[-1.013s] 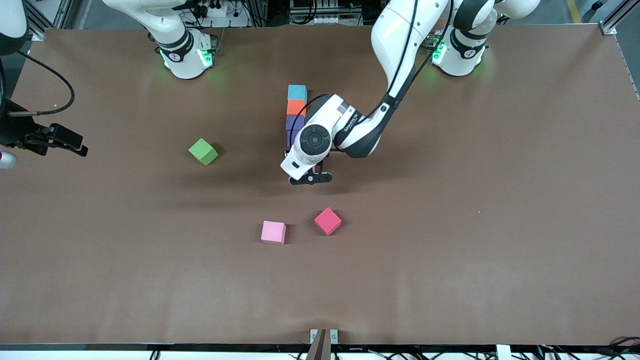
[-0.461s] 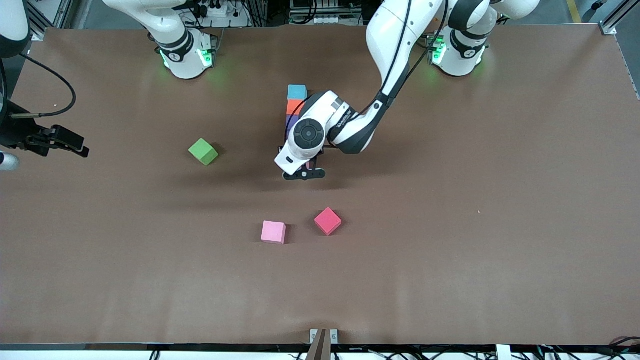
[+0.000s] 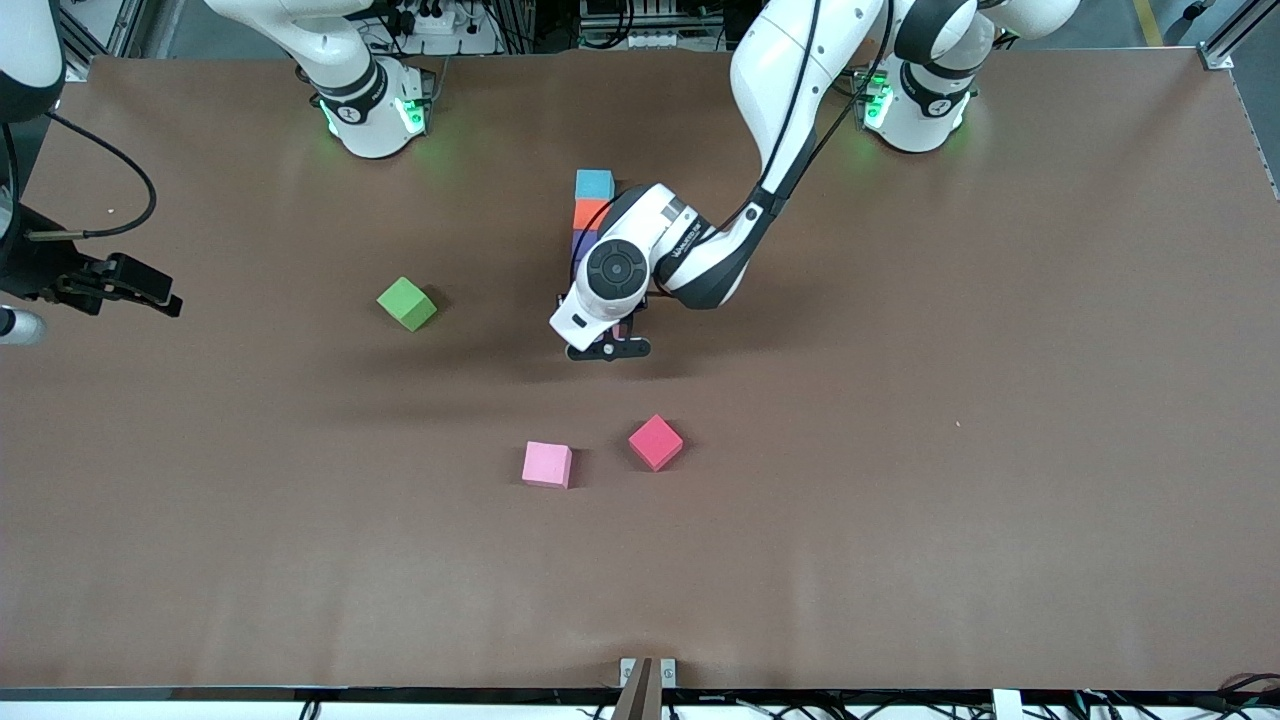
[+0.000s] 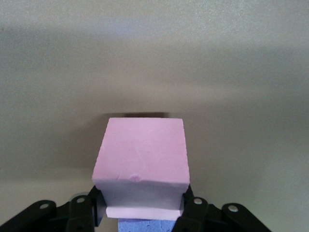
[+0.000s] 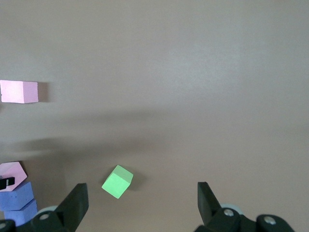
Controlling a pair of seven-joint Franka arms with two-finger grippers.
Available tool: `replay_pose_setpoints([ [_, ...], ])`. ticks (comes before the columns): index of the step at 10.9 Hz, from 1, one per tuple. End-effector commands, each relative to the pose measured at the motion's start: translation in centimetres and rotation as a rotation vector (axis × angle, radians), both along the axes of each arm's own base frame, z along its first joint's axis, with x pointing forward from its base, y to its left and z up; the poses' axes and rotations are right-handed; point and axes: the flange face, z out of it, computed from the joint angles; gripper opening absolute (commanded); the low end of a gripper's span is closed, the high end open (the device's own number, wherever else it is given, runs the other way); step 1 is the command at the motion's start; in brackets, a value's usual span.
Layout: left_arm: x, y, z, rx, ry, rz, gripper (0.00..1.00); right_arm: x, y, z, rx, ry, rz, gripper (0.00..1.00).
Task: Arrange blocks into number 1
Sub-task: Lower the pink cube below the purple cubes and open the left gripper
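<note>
While the left end effector [image 4: 140, 212] was clamped on a pink block [image 4: 141, 162], you had it low over the near end of the column of blocks, so the relation that mattered was straight along that column's long axis. In the front view the column ran from the cyan block [image 3: 594, 184], farthest from the camera, through the orange block [image 3: 588, 213] to a purple block [image 3: 580, 243], each touching the next, with the rest hidden under the left wrist. The left wrist view showed a purple block [image 4: 147, 225] right against the held pink block, so I judge it was at or very near its slot, square to the line; whether it rested on the surface I could not tell. Your right end effector [image 5: 140, 205] waited with its fingers spread, high over the right arm's end of the surface. The loose green block [image 3: 407, 303] lay toward that end, tilted out of square; the second pink block [image 3: 547, 464] and the red block [image 3: 656, 442] sat near each other, nearer the camera than the column. The left arm was plainly the nearer one to the column.
</note>
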Motion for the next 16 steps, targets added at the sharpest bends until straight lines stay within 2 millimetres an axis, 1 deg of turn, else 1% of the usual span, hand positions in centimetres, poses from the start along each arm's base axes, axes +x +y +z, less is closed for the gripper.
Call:
replay_pose_setpoints([
  [1, 0.0, -0.4, -0.8, 0.001, 0.005, 0.014, 0.0, 0.3, 0.1, 0.4, -0.01, -0.001, -0.004, 1.0],
  [7, 0.0, -0.4, -0.7, -0.001, 0.004, 0.021, 0.0, 0.3, 0.0, 0.3, -0.008, 0.003, -0.006, 1.0],
  [9, -0.3, -0.8, -0.6, -0.005, 0.001, 0.017, 0.0, 0.3, 0.0, 0.2, -0.008, 0.008, -0.007, 1.0],
  [14, -0.2, -1.0, -0.3, -0.019, -0.015, 0.03, 0.0, 0.3, 0.0, 0.0, -0.008, 0.011, -0.007, 1.0],
  [15, -0.7, -1.3, -0.5, -0.016, -0.019, 0.014, 0.17, 0.4, -0.1, -0.1, -0.008, 0.014, -0.009, 1.0],
  [16, -1.5, -2.1, -0.4, -0.024, -0.042, 0.011, 0.46, 0.4, -0.1, -0.2, -0.008, 0.014, -0.009, 1.0],
])
